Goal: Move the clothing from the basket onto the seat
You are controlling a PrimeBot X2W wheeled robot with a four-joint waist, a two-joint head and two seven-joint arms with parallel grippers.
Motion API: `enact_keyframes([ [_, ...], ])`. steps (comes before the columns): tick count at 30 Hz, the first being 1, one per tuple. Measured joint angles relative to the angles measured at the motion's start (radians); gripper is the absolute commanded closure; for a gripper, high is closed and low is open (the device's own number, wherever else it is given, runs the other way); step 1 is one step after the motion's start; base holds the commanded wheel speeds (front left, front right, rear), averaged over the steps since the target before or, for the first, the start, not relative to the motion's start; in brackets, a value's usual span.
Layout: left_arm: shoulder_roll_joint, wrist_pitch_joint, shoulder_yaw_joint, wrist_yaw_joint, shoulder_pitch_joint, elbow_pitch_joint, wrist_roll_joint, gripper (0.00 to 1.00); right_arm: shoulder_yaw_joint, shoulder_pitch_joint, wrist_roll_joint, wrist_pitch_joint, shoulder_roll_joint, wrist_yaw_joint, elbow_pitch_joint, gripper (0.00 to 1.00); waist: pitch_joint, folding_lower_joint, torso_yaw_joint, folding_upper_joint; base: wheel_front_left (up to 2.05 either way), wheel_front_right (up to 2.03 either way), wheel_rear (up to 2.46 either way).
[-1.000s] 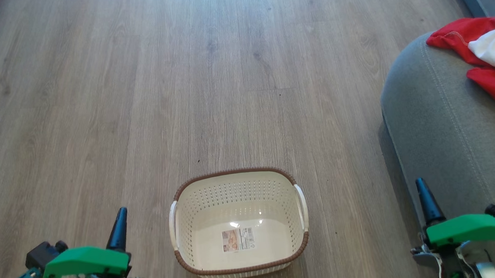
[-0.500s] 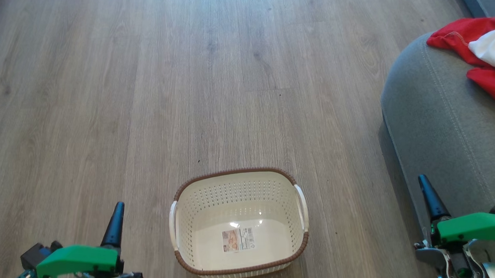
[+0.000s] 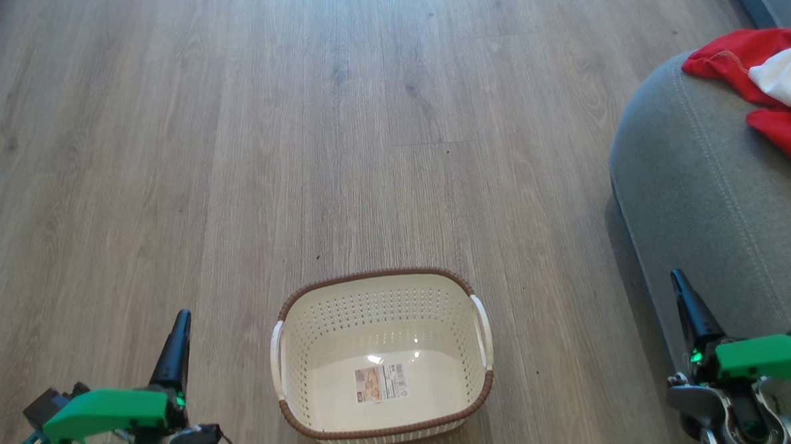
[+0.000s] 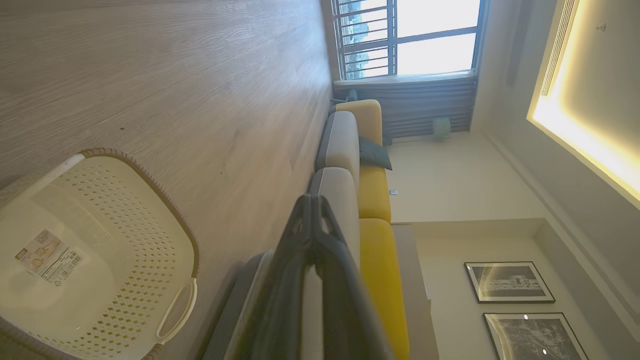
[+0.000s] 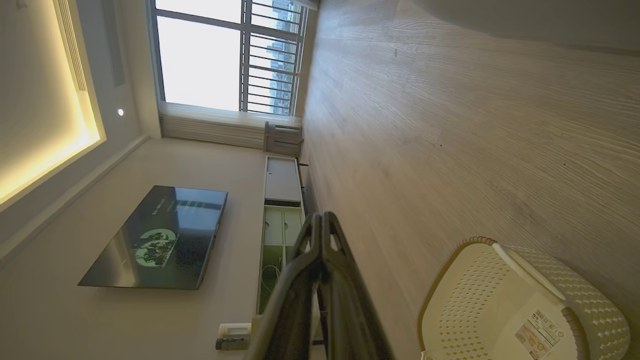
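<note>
The cream basket point(image 3: 379, 299) stands on the wood floor at the bottom middle of the head view, holding nothing but the label sticker point(image 3: 380, 382) on its bottom. Red and white clothing point(image 3: 766, 79) lies on the grey seat point(image 3: 708, 188) at the right edge. My left gripper point(image 3: 179, 321) is at the lower left, left of the basket, its fingers point(image 4: 312, 235) shut together on nothing. My right gripper point(image 3: 680, 283) is at the lower right in front of the seat, its fingers point(image 5: 322, 235) also shut on nothing. The basket point(image 4: 95, 245) point(image 5: 520, 300) shows in both wrist views.
Wood floor point(image 3: 297, 119) spreads ahead of the basket. In the left wrist view a yellow and grey sofa point(image 4: 372, 200) runs along the wall under a window. The right wrist view holds a wall television point(image 5: 160, 237) and a low cabinet point(image 5: 280, 200).
Both grippers have drifted outward: the left one to the left and a little up the view, the right one to the right and up. Basket and clothing have not moved.
</note>
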State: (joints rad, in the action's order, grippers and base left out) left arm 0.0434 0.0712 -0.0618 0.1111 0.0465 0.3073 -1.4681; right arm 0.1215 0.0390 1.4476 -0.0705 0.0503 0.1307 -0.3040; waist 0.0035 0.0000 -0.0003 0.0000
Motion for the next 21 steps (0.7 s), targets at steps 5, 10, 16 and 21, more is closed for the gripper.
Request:
enact_keyframes([
  [5, -0.001, 0.017, -0.005, 0.002, 0.000, -0.009, -0.052, 1.00, 0.003, 0.014, 0.060, -0.011, -0.001, 0.000, 0.010, 1.00, 0.000, 0.0000, 0.000, 0.0000, 0.00, 0.00, 0.00],
  [10, -0.001, 0.031, -0.009, 0.009, 0.003, -0.020, -0.102, 1.00, 0.007, 0.015, 0.119, -0.030, -0.002, 0.000, 0.016, 1.00, 0.000, 0.0000, 0.000, 0.0000, 0.00, 0.00, 0.00],
  [16, -0.001, 0.035, -0.015, 0.010, 0.014, -0.029, -0.134, 1.00, 0.009, 0.015, 0.155, -0.039, -0.003, 0.000, 0.020, 1.00, -0.001, 0.0000, 0.000, 0.0000, 0.00, 0.00, 0.00],
  [21, -0.001, 0.035, -0.016, 0.010, 0.014, -0.029, -0.134, 1.00, 0.009, 0.015, 0.155, -0.039, -0.003, 0.000, 0.020, 1.00, 0.000, 0.0000, 0.000, 0.0000, 0.00, 0.00, 0.00],
])
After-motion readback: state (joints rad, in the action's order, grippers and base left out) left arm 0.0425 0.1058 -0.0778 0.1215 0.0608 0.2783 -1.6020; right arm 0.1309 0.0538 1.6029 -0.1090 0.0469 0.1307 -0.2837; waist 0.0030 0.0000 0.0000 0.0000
